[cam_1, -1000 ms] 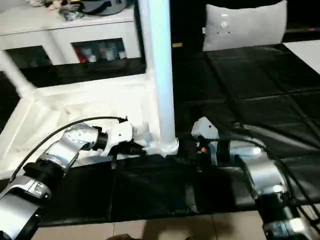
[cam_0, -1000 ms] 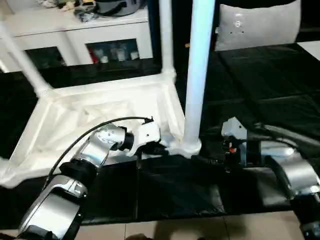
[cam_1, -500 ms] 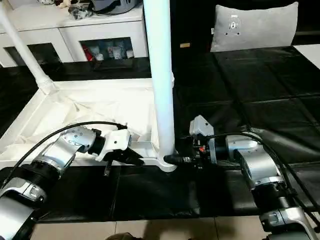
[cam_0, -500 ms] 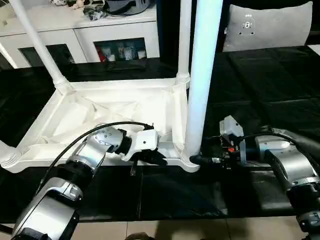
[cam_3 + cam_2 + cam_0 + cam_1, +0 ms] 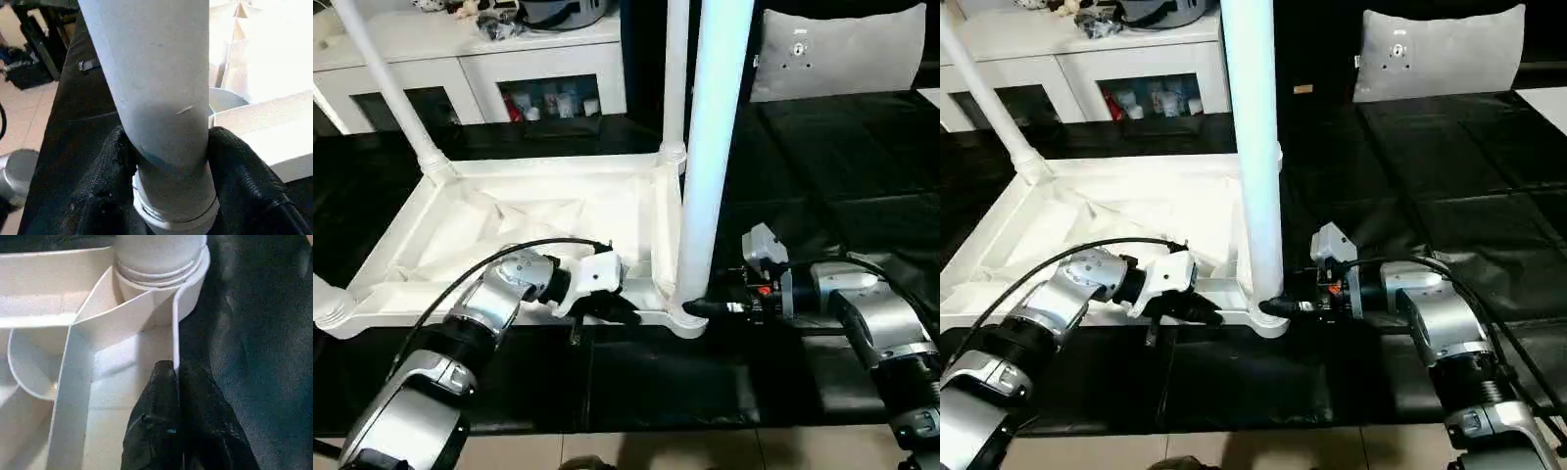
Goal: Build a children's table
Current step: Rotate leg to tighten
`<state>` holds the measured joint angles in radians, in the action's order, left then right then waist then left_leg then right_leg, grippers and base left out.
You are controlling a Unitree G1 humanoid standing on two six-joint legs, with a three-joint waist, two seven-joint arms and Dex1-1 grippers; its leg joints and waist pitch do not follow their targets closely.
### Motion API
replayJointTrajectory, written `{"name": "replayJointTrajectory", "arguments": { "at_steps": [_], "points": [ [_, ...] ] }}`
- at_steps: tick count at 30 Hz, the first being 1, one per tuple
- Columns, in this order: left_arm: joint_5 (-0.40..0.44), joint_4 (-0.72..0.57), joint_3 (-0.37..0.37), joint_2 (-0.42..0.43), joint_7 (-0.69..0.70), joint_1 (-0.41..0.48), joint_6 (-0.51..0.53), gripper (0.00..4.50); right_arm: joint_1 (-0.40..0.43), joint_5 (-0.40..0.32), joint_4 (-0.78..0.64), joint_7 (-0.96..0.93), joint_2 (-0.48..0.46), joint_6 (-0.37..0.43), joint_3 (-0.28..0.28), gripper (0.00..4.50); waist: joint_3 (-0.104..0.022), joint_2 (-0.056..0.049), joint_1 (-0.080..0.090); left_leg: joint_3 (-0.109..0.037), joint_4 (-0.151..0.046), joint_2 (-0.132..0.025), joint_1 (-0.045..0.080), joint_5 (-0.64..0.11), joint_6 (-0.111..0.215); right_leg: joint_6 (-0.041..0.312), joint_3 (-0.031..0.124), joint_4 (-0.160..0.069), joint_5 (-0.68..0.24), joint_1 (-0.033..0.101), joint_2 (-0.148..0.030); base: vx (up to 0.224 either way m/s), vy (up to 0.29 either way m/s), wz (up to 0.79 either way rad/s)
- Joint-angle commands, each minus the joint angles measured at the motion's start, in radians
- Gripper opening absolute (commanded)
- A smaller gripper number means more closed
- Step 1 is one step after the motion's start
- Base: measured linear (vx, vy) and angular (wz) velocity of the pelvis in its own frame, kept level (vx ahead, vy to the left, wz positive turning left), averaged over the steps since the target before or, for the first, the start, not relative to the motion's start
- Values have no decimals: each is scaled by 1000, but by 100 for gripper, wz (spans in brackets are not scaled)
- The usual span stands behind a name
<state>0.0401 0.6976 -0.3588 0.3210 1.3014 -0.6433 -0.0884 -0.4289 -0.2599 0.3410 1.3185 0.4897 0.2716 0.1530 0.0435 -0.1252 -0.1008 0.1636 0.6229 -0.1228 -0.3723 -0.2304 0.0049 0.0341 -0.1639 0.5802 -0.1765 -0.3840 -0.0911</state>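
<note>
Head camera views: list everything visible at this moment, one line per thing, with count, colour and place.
tabletop: one, white, upside down on the black mat, ribbed underside facing up.
legs: four, white; near right leg standing in its corner socket, far right leg, far left leg, and a stub of the near left leg at the picture's edge.
mat: black, padded, under everything.
cushion: one, grey, far right on the mat.
cabinet: one, white, behind the mat, clutter on top.
left gripper: black, shut on the tabletop's near rim.
right gripper: black fingers either side of the near right leg's base.
</note>
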Motion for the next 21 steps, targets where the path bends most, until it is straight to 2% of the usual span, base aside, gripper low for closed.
{"name": "replayJointTrajectory", "arguments": {
  "at_steps": [1, 2, 3, 4, 5, 6, 7, 8, 9, 10, 11, 12, 13, 14, 16, 17, 18, 20, 21],
  "points": [
    [5, 3, 14, -38, -100, -6, 69, 0, 12, -32, -63, -29, -46, 51, 29, 191, -69, 29, 2, -51, -72, -134, 1, -77, 114, 150, 91, -59, -190, 55, -117, 0, 0, 0],
    [1, 3, 27, -65, -144, -15, 103, 0, 14, -22, -80, -97, -69, 103, 27, 191, -65, 29, 5, -53, -77, -135, 2, -87, 104, 143, 90, -62, -223, 56, -114, 0, 0, 0],
    [-1, 5, 35, -80, -171, -22, 125, 0, 15, -17, -89, -137, -87, 121, 23, 191, -64, 28, 8, -53, -78, -133, 2, -102, 95, 137, 89, -66, -255, 56, -114, 0, 0, 0],
    [-3, 6, 41, -92, -193, -29, 144, 0, 16, -17, -99, -169, -105, 131, 18, 191, -61, 27, 12, -52, -79, -128, 6, -139, 70, 122, 88, -76, -323, 56, -116, 0, 0, 0],
    [-4, 9, 45, -104, -213, -36, 160, 0, 19, -20, -114, -198, -123, 147, 15, 191, -61, 28, 18, -51, -80, -123, 8, -150, 56, 110, 89, -82, -355, 55, -117, 0, 0, 0],
    [11, 30, 52, -142, -285, -64, 210, 0, 13, 15, -118, -325, -181, 187, 5, 191, -59, 28, 20, -51, -81, -124, 7, -155, 53, 107, 89, -82, -362, 56, -116, 0, 0, 0],
    [17, 40, 56, -159, -317, -76, 225, 0, 5, 36, -109, -393, -213, 211, -3, 191, -55, 19, 29, -54, -85, -122, 7, -170, 39, 99, 87, -88, -389, 52, -111, 0, 0, 0],
    [21, 43, 58, -169, -336, -82, 237, 0, 0, 50, -103, -437, -232, 228, -8, 191, -54, 24, 36, -55, -87, -120, 8, -185, 30, 90, 85, -92, -409, 53, -109, 0, 0, 0],
    [26, 59, 67, -189, -382, -97, 246, 0, -10, 67, -85, -520, -272, 245, -26, 191, -55, 22, 49, -57, -85, -114, 8, -202, 16, 85, 82, -95, -426, 56, -113, 0, 0, 0],
    [28, 70, 73, -202, -414, -106, 253, 0, -17, 77, -74, -575, -297, 255, -37, 191, -53, 21, 62, -57, -85, -111, 9, -213, 10, 81, 82, -100, -437, 53, -110, 0, 0, 0],
    [32, 81, 77, -213, -442, -115, 258, 0, -25, 86, -62, -626, -323, 260, -49, 191, -55, 23, 71, -58, -84, -108, 8, -220, 14, 76, 80, -103, -438, 56, -112, 0, 0, 0],
    [39, 92, 84, -227, -481, -125, 267, 0, -31, 94, -53, -676, -350, 263, -56, 191, -54, 17, 75, -58, -84, -108, 5, -220, 19, 75, 81, -102, -433, 57, -112, 0, 0, 0],
    [40, 93, 85, -228, -484, -126, 267, 0, -32, 95, -52, -682, -353, 264, -56, 191, -54, 16, 82, -57, -83, -107, 5, -224, 25, 74, 80, -105, -429, 53, -110, 0, 0, 0],
    [45, 106, 100, -255, -541, -140, 284, 0, -43, 109, -39, -780, -409, 272, -73, 191, -56, 12, 85, -57, -83, -105, 6, -219, 29, 76, 80, -104, -413, 54, -108, 0, 0, 0],
    [49, 108, 103, -263, -558, -145, 285, 0, -45, 118, -33, -806, -428, 256, -74, 191, -57, 14, 92, -58, -84, -106, 4, -213, 31, 84, 80, -102, -392, 53, -108, 0, 0, 0],
    [58, 111, 101, -264, -565, -148, 284, 0, -46, 139, -27, -831, -443, 219, -70, 226, -58, 15, 94, -58, -83, -108, 1, -206, 40, 88, 82, -99, -371, 56, -111, 0, 0, 0],
    [63, 113, 100, -261, -567, -149, 283, 0, -47, 155, -23, -823, -441, 187, -60, 247, -59, 11, 96, -58, -83, -109, -1, -203, 47, 93, 83, -96, -351, 56, -111, 0, 0, 0],
    [70, 116, 98, -254, -569, -148, 280, 0, -46, 158, -20, -795, -435, 148, -51, 247, -61, 11, 96, -58, -83, -112, -1, -196, 54, 101, 84, -92, -322, 57, -112, 0, 0, 0],
    [71, 116, 97, -251, -567, -148, 277, 0, -46, 153, -19, -789, -433, 144, -54, 267, -61, 9, 97, -58, -84, -115, -2, -188, 65, 119, 86, -87, -281, 59, -112, 0, 0, 0]
  ]
}}
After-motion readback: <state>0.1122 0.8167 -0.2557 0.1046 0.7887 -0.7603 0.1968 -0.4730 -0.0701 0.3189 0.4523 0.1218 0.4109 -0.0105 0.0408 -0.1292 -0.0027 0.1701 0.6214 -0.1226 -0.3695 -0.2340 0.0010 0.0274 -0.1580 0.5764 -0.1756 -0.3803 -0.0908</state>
